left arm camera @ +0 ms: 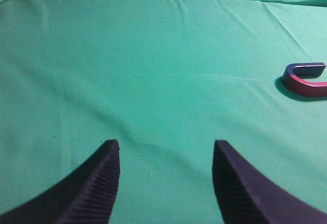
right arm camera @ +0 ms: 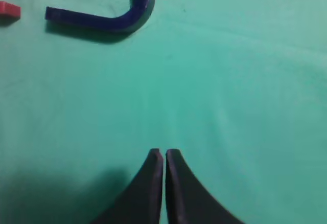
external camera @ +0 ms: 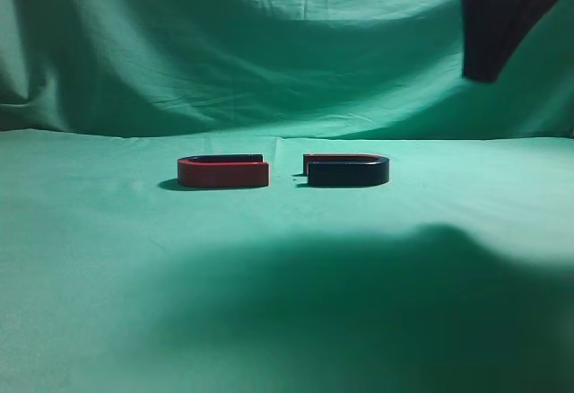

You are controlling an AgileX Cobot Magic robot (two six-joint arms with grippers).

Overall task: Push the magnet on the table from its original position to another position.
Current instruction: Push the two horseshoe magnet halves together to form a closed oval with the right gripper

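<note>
- Exterior view: two horseshoe magnets lie flat on the green worktop (external camera: 287, 258), near its middle, their open ends facing each other with a small gap between. The magnet (external camera: 348, 171) on the right shows a dark navy outer side with a thin red strip along its far arm. The other magnet (external camera: 223, 172), on the left, shows a red side. A dark arm part (external camera: 502, 16) hangs in the upper right corner, well above the worktop, in front of the draped green backdrop (external camera: 269, 43).
- Left wrist view: the left claw (left arm camera: 166, 155) hovers over bare cloth with its two ribbed fingers (left arm camera: 102, 183) wide apart and nothing between them. The red-sided magnet (left arm camera: 305, 80) lies far off at the right edge.
- Right wrist view: the right claw (right arm camera: 164, 155) has its fingers pressed together, empty, above the worktop. The navy magnet (right arm camera: 110, 17) lies well ahead at upper left, its curve toward the right; a red tip of the other magnet (right arm camera: 9, 9) shows at the left edge.
</note>
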